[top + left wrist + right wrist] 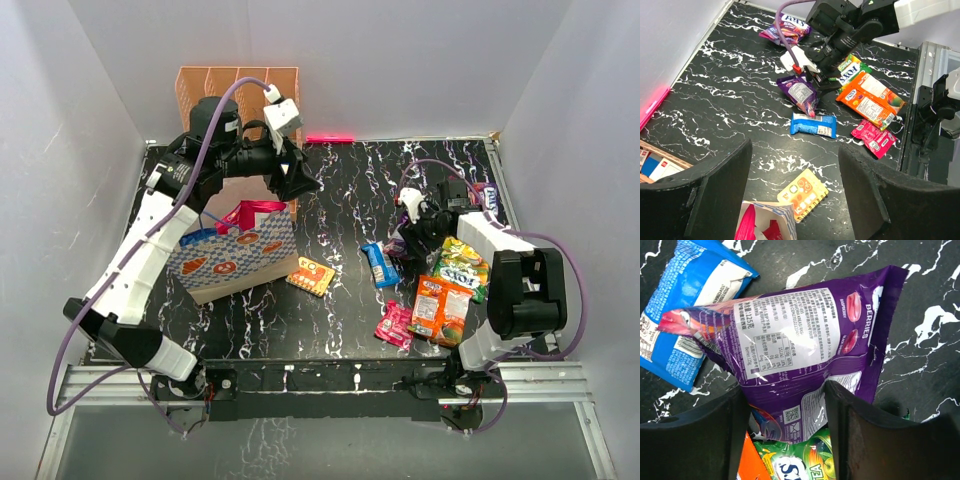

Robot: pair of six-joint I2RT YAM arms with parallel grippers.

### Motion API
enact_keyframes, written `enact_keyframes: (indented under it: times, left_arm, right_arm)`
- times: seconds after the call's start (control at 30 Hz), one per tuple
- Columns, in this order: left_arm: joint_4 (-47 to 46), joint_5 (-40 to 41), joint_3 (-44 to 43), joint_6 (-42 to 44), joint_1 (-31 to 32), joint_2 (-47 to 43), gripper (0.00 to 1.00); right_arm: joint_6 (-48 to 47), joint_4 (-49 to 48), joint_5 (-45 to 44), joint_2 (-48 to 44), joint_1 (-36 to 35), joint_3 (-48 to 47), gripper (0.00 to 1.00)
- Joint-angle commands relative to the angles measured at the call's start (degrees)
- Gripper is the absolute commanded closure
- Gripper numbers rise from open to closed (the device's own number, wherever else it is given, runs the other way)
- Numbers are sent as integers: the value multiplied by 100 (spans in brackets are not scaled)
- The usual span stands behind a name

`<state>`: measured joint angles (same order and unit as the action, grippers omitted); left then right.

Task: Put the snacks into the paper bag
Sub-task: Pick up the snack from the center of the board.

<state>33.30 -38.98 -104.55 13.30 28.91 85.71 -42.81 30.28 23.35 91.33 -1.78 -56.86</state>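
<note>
The bag (pixel 240 258) stands at the left of the top view. A magenta packet (pixel 250 212) pokes from its mouth, and a yellow packet (pixel 311 275) lies just beside it. The blue packet (pixel 379 264), pink packet (pixel 395 325), orange packet (pixel 440 308) and green packet (pixel 462 265) lie at lower right. The right gripper (pixel 786 392) straddles one end of the purple packet (pixel 805 350) — I cannot tell whether it pinches it. The left gripper (pixel 795 147) hangs above the bag — jaws apart, empty.
</note>
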Motion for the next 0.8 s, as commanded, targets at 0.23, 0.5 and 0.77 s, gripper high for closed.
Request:
enact_keyframes:
  times: [0.23,0.5,0.77]
  left_arm:
    - [59,-36,161,466,19,-314,32]
    - [186,-384,192,852,24,-185,32]
    - [616,-970,172,1867,291,91,32]
  right_arm:
    - [108,-81,143,-537,18,-310,73]
    - [595,267,931,-1130,17,-729,87]
    - [1252,840,2728,-1420,1,-1697,86]
